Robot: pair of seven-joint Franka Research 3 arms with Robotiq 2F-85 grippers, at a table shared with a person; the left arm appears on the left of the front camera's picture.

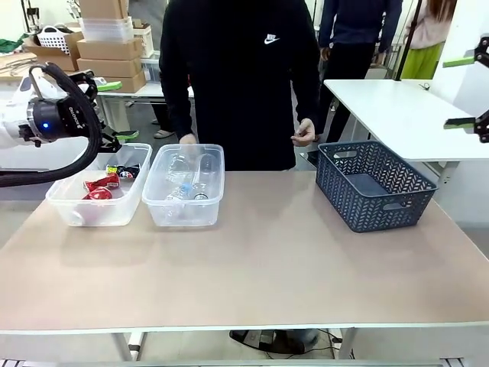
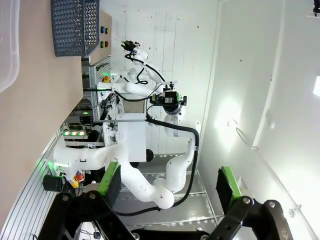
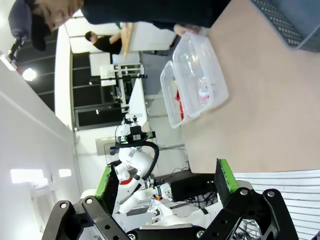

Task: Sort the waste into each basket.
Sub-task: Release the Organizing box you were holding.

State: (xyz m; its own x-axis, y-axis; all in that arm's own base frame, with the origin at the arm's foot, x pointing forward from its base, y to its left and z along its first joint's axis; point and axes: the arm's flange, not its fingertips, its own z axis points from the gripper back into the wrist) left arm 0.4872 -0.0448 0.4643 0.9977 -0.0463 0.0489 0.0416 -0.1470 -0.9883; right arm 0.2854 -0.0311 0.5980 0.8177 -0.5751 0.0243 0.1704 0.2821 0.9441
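Bare table sat nearest the camera, nothing left on it to pick. At far left, we saw the left gripper raised with its jaws released, holding nothing, just above and behind the left tub. That tub held the red cans and a dark can. Just beside it, touching or nearly so, the second tub held the clear bottles, with the person's hand at its far rim. Further right stood the blue basket, looking empty. At the right edge, the right gripper hung high, jaws apart, well apart from all waste. We judged sorting about finished; the best move was retracting both arms clear of the tubs without bumping their rims.
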